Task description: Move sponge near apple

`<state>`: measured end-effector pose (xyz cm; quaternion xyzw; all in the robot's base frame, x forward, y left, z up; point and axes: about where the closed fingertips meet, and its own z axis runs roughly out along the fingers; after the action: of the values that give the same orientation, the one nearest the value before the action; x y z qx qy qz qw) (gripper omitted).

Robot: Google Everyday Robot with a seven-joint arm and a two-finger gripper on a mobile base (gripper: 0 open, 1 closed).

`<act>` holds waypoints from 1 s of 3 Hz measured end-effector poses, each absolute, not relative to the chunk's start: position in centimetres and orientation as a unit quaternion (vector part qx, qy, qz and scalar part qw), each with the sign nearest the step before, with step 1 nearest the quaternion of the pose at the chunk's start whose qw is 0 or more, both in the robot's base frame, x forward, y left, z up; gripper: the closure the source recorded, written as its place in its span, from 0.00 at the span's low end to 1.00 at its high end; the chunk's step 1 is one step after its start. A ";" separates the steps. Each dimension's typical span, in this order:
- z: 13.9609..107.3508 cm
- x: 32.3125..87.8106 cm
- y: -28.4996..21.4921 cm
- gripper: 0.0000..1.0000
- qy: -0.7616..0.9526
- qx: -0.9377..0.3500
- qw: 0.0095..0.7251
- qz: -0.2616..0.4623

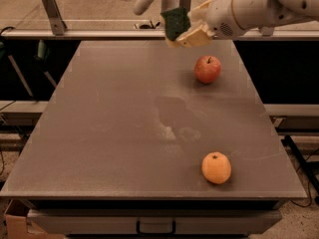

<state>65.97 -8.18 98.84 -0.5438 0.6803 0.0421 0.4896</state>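
The red apple (pixel 207 69) with yellowish patches and a short stem sits on the grey table (pixel 109 133) at the back right. My gripper (pixel 182 31) is above the table's back edge, up and to the left of the apple. It is shut on the sponge (pixel 176 22), whose dark green scrub top faces left and up; its pale yellow base is mostly hidden by the fingers (pixel 195 35). The sponge is held well above the table surface.
An orange round fruit (pixel 216 168) lies at the front right of the table. A metal rail with posts (pixel 52 9) runs behind the table's back edge. A drawer handle (pixel 155 228) shows under the front edge.
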 end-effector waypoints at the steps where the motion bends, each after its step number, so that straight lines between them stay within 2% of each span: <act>1: 100.1 68.9 -14.0 1.00 0.683 -0.530 0.503 -0.013; 3: 99.3 71.3 -24.7 1.00 0.699 -0.516 0.490 -0.066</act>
<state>71.30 -24.67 99.25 -0.5164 0.6992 -0.0657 0.4900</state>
